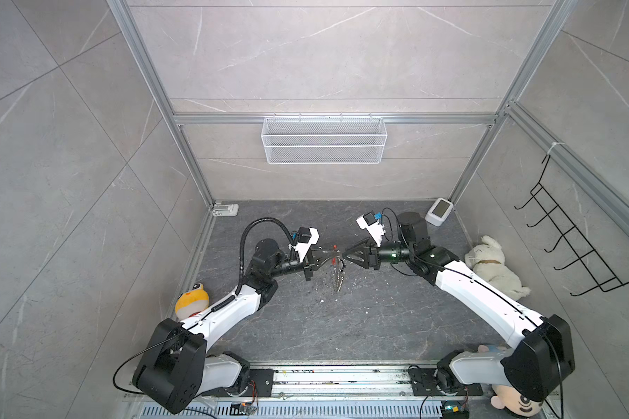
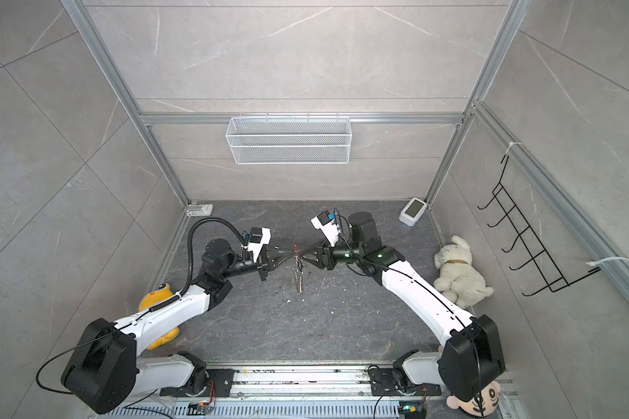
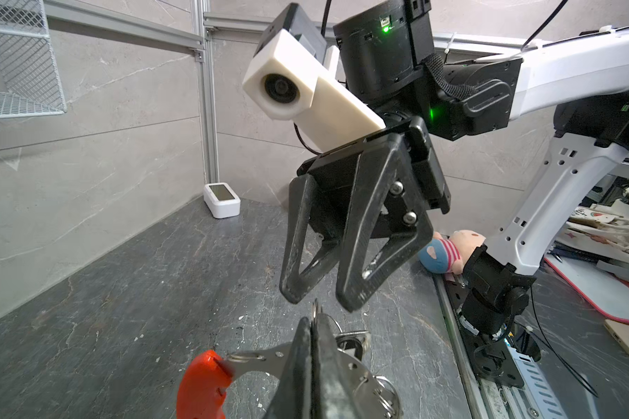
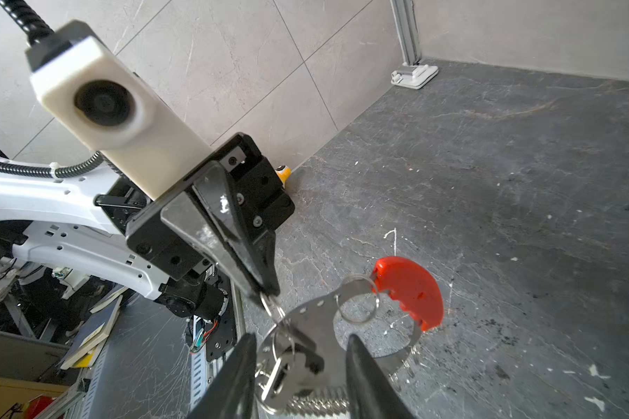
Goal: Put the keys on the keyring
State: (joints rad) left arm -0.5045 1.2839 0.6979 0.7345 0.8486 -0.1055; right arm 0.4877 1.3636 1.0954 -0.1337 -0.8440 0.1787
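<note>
Pinches keyring tightly with clenched left gripper; holds right gripper released, jaws apart and empty, just beside this same keyring.

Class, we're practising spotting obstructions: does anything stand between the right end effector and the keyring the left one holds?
Nothing visible does. The right end effector is open, its fingers either side of the keyring. The left end effector is shut on the keyring, at a small ring on its edge.
</note>
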